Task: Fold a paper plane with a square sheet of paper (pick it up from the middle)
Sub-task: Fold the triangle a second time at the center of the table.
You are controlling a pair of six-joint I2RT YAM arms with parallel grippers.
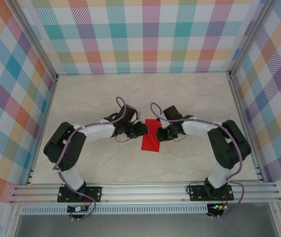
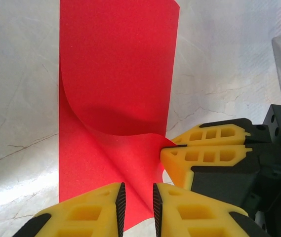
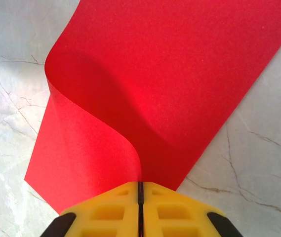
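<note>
The paper [image 1: 151, 140] lies about the middle of the worktop [image 1: 105, 94], a little closer to the near edge than the far one. It sits between the two arms, which reach in from either side and almost meet over it. From above it is a narrow red strip running from near to far, slightly askew.

The right fingers [image 1: 160, 132] are closed tight on one side edge of the paper. In the right wrist view the right fingers [image 3: 140, 185] meet with no gap between them. The paper [image 3: 180, 74] rises into them in a smooth curl, with no crease pressed into it. Under that lifted part, more of the red lies flat on the pale, veined worktop [image 3: 259, 163].

The left fingers [image 1: 141, 129] sit just across from them, at the opposite side of the sheet. In the left wrist view the left fingers [image 2: 122, 197] stand a narrow slit apart, their dark pads facing each other. Red shows in the slit, but the pads are not pressed together on it. Beyond them the paper [image 2: 115, 74] stretches flat away. Its right edge is drawn up into a hump where the right fingers [image 2: 172, 147] pinch it, just beside the left pair.
</note>
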